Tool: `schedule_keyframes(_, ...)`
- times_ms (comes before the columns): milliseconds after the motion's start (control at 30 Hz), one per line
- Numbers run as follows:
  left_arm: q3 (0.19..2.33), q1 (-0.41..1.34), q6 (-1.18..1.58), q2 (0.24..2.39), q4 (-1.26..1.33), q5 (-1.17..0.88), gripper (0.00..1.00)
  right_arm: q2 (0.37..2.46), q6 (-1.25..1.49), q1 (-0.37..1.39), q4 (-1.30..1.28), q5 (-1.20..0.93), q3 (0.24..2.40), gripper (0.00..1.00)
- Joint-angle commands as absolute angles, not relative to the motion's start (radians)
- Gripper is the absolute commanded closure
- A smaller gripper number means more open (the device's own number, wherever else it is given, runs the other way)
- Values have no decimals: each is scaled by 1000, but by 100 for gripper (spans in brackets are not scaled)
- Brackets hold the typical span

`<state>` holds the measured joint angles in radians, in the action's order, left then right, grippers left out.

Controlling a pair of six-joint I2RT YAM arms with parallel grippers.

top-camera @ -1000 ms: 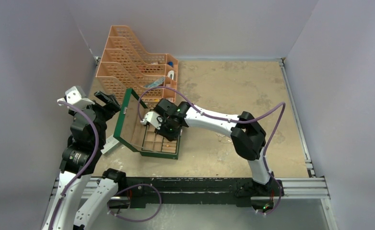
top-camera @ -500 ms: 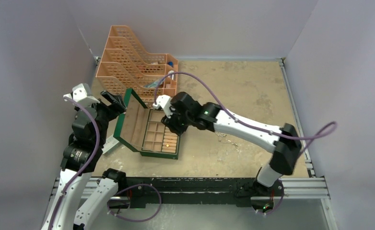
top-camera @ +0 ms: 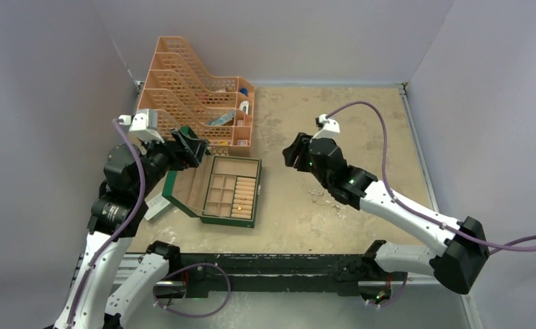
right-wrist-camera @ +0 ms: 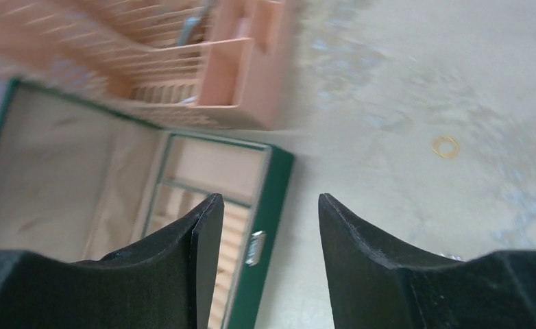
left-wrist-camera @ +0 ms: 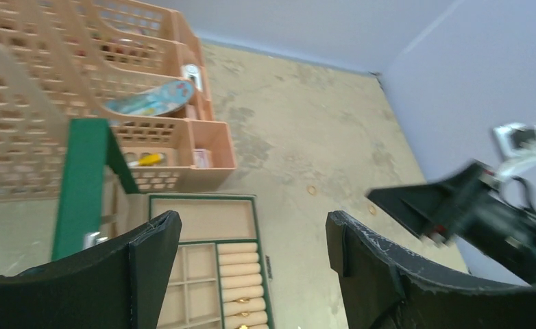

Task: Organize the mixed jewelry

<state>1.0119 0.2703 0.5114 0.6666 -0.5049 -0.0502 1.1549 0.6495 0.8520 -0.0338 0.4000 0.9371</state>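
Note:
The green jewelry box (top-camera: 214,220) lies open near the left arm, with its lid (top-camera: 183,186) leaning back to the left. Its tan tray holds small gold rings on the roll rows (top-camera: 238,203), also seen in the left wrist view (left-wrist-camera: 250,299). Loose gold rings lie on the table right of the box (left-wrist-camera: 311,190) (right-wrist-camera: 446,146). Small silvery chain pieces (top-camera: 322,197) lie under the right arm. My left gripper (top-camera: 191,147) (left-wrist-camera: 251,226) is open and empty above the box's far left corner. My right gripper (top-camera: 293,152) (right-wrist-camera: 269,202) is open and empty above the table, right of the box.
An orange mesh organizer (top-camera: 197,89) with a few small items stands just behind the box. A pale flat piece (top-camera: 155,205) lies on the table left of the box. Grey walls close in on three sides, and a metal rail (top-camera: 430,267) runs along the near edge.
My right gripper has pulled out of the box and swung right. The lid is still leaning back open. My left gripper has moved right, over the box's far corner.

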Motion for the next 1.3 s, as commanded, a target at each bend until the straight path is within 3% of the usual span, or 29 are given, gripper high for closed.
schedule_keyframes(0,1042,270,470,716,-379,-298,22,1206,904,769,-41,444,861,44)
schedule_keyframes(233,1022,270,479,830,-231,-517,24,1380,855,664,-20,376,871,47)
schedule_keyframes(433,974,270,519,916,-106,-527,24,1524,838,587,-52,427,925,55)
schedule_keyframes(733,967,270,492,988,-82,-489,25,1661,759,550,-46,466,998,58)
schedule_keyframes(933,959,270,497,976,-110,-471,25,1739,652,536,-81,516,1069,75)
schedule_keyframes(1267,959,270,491,960,-134,-452,25,1810,470,486,-118,413,1144,73)
